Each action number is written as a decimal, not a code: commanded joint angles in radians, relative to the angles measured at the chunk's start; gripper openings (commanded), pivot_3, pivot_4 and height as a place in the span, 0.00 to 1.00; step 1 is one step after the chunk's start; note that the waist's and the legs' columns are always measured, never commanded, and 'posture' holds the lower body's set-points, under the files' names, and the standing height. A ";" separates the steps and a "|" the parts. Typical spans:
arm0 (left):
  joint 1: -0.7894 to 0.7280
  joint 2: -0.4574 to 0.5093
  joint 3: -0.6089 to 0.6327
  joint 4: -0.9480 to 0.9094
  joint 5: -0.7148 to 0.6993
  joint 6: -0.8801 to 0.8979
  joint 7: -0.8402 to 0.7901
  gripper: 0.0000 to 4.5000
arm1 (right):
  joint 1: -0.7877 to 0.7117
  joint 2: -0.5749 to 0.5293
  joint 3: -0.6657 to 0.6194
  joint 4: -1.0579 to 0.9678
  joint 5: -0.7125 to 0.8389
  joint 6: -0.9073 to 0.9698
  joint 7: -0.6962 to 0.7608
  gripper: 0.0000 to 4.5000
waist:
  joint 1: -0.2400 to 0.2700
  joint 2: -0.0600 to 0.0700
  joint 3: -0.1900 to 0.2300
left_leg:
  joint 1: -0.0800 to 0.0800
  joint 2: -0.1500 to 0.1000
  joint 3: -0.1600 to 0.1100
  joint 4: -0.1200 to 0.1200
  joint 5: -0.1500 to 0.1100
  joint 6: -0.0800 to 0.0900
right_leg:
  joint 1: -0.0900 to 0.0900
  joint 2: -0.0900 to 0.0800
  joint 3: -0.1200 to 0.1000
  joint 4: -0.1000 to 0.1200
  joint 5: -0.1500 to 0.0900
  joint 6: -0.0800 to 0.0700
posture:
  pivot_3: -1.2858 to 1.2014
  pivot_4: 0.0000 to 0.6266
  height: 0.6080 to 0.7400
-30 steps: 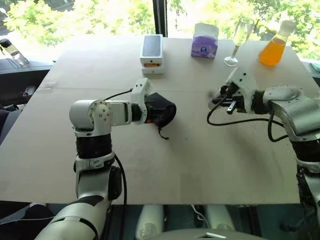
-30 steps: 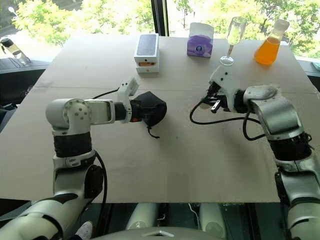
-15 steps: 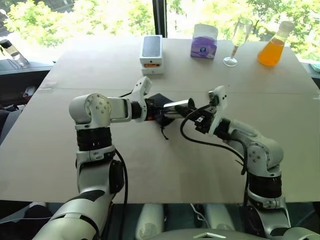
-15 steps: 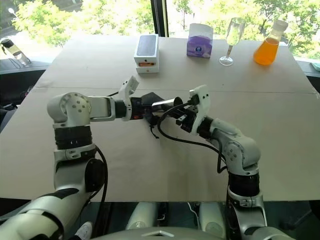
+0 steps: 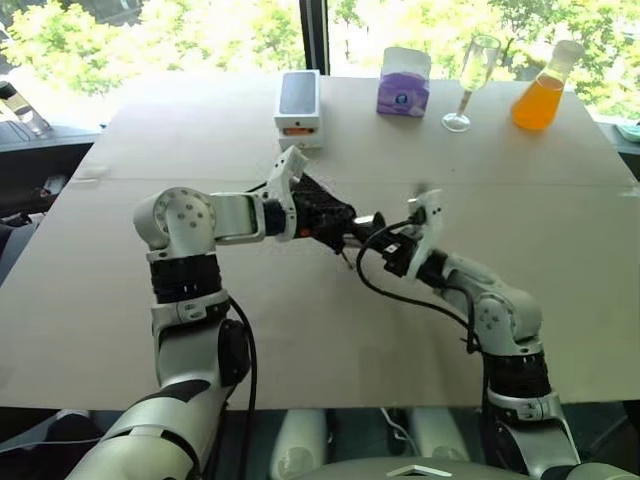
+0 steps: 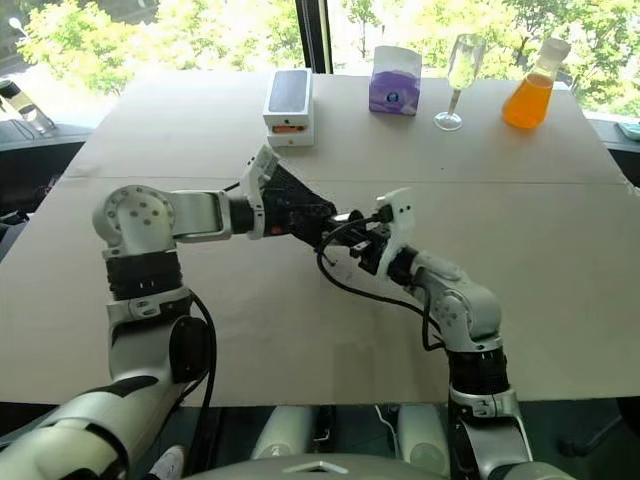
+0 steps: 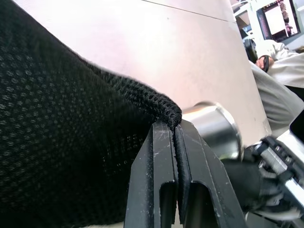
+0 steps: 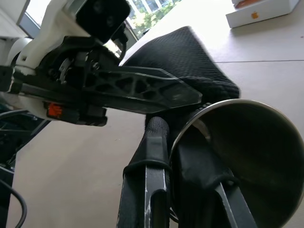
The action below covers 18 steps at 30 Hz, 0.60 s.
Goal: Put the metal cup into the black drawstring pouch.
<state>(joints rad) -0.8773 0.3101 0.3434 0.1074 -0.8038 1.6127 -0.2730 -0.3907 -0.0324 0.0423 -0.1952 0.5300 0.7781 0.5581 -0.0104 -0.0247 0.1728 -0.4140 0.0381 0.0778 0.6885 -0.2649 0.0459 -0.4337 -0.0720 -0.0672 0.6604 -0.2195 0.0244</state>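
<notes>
Bright daylight floods through rear windows, overexposing the foliage; the pale beige tabletop (image 5: 300, 330) is evenly lit, shadows soft.

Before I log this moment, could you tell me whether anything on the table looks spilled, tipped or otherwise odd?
Nothing stands out. The wine glass, orange flask, tissue box and phone box stand upright at the table's far edge, unspilled. The cup is at the pouch's mouth.

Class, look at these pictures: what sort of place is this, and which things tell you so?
Probably an office or lab test area by a window: a plain table set with staged props, a phone box, tissue pack and orange flask, with trees outside.
</notes>
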 commanded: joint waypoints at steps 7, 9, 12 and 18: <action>-0.026 -0.038 0.064 0.054 -0.254 0.002 0.173 0.00 | -0.055 0.131 -0.065 0.075 0.060 -0.163 -0.057 0.02 | -0.002 0.000 0.000 | 0.000 0.000 -0.001 0.000 0.000 0.000 | 0.000 0.000 0.000 0.000 0.000 0.000 | 0.52 0.24 0.98; -0.009 -0.032 0.077 0.063 -0.301 0.002 0.218 0.00 | -0.058 0.158 -0.111 0.090 0.097 -0.156 -0.087 0.02 | -0.002 0.000 0.000 | 0.000 0.000 -0.001 0.000 0.000 0.000 | 0.000 0.000 0.000 0.000 0.000 0.000 | 0.52 0.24 0.98; 0.004 -0.032 0.100 0.078 -0.361 0.002 0.293 0.00 | -0.050 0.182 -0.168 0.095 0.166 -0.130 -0.120 0.02 | 0.000 0.000 0.000 | 0.000 0.000 -0.001 0.000 0.000 0.000 | 0.000 -0.001 0.001 0.000 0.000 0.000 | 0.52 0.24 0.98; -0.003 -0.093 0.207 0.113 -0.473 0.002 0.435 0.00 | -0.033 0.222 -0.239 0.109 0.293 -0.084 -0.196 0.02 | 0.000 0.000 0.000 | -0.001 0.000 -0.002 0.000 0.000 0.000 | 0.000 -0.001 0.001 0.000 0.000 0.000 | 0.52 0.24 0.98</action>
<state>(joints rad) -0.8786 0.2281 0.5251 0.2211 -1.2207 1.6035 0.1311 -0.4137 0.1583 -0.1737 -0.0583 0.7683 0.6936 0.3783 -0.0102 -0.0248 0.1727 -0.4145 0.0377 0.0763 0.6884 -0.2649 0.0458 -0.4334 -0.0733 -0.0660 0.6603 -0.2194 0.0243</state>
